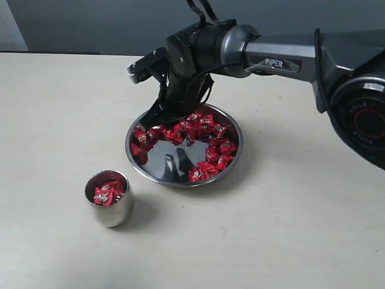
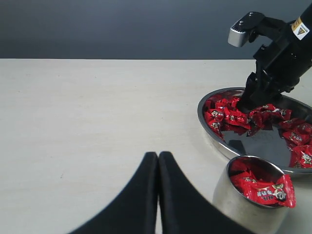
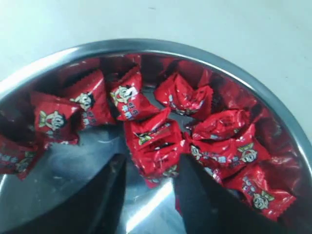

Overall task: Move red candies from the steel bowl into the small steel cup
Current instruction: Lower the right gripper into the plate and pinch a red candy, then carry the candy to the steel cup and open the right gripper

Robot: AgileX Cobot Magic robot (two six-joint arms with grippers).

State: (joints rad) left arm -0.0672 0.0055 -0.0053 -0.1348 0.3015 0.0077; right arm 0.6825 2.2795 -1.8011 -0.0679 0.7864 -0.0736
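**While the right hand is over the bowl, go for one candy, not the heap**

Since the right hand point(image 3: 151, 170) is still above the steel bowl point(image 1: 174, 183) with its fingers spread apart, this looks like the pick step to me. One of the red candies point(image 3: 148, 141) lies below the two fingers. More are crowded just past the fingertips and off to both sides. Nothing is pinched yet as far as I can see.

My take on doing it well: close slowly and square on that middle candy, so the crinkly foil gets squeezed across its body and not by a corner flap. Foil on a mirror-smooth bottom will probably skate. I'd keep the fingertips low, nearly touching the steel, or the candy may squirt out ahead of the hand. Neighbours touching it may get dragged along, and a small lift and pause before clearing the rim should shake those off.

The small steel cup point(image 1: 110, 198) stands on the table point(image 1: 289, 229), well apart from the right hand, with a few candies inside. The left hand point(image 2: 158, 158) is closed on nothing, raised and well back from the cup, so mind it when carrying across.
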